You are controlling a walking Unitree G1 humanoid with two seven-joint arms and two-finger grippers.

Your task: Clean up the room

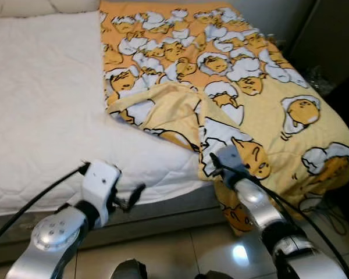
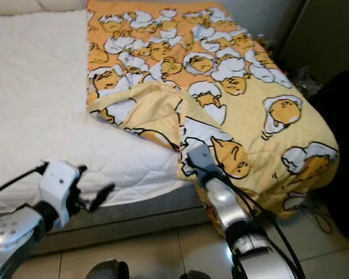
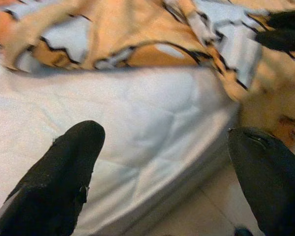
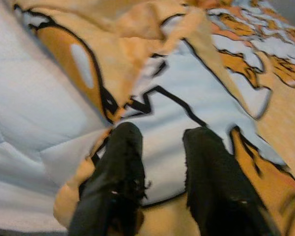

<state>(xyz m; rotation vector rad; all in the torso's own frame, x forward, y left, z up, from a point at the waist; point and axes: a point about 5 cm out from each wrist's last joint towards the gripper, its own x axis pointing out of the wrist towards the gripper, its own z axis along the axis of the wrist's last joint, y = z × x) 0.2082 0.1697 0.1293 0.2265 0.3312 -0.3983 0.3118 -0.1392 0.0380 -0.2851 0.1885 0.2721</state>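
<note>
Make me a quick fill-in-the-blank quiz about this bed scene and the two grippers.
1. The yellow cartoon-print blanket covers the robot's ____ side of the white quilted mattress.
2. The right gripper hovers over the blanket's ____ near the bed's foot.
3. The left gripper, fingers apart, hovers at the white mattress's ____.

Missing words: right; corner; edge
</note>
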